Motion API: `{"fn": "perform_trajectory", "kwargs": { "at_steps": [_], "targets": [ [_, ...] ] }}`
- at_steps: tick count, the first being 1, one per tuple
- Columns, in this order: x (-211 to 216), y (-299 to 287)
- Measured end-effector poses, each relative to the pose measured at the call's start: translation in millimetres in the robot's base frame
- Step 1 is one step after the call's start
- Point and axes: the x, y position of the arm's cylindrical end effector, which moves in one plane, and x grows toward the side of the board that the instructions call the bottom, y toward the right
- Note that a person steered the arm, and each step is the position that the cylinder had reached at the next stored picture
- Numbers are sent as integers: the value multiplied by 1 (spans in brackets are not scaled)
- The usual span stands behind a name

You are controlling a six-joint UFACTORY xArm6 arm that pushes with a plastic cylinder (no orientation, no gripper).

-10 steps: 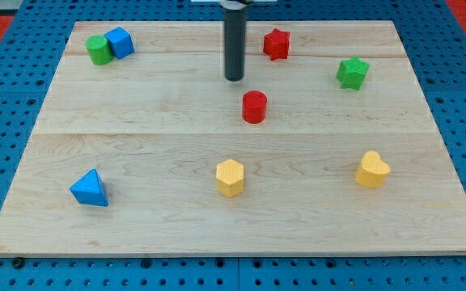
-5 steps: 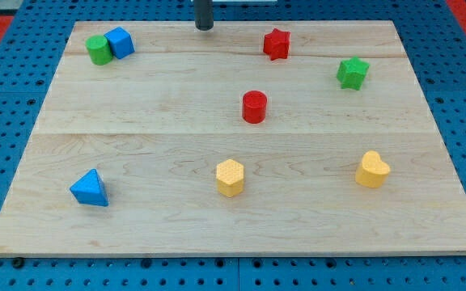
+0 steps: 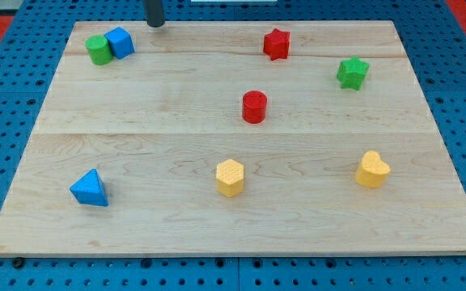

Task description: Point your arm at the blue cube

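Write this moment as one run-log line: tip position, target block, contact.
tip: my tip at view's top edge, right of blue cube | target: blue cube, touching green cylinder | contact: none | status: approaching

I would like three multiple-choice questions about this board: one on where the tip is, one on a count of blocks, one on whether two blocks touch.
1. Where is my tip?
A. at the view's top, right of the blue cube
B. beside the blue triangle
C. at the view's bottom edge

2. How many yellow blocks are there?
A. one
B. two
C. three

3. The green cylinder and the blue cube are:
A. far apart
B. stacked
C. side by side, touching

Answers: 1 A, the rod ends near the board's top edge; 2 B, the yellow hexagon and yellow heart; 3 C, no gap shows between them.
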Motion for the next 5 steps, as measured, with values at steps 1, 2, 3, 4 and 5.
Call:
{"fn": "perform_trajectory", "kwargs": {
  "at_steps": [1,2,3,4,5],
  "targets": [
    [0,1],
    [0,1],
    [0,-4],
    [1,-26],
    [1,-46]
  ]
}}
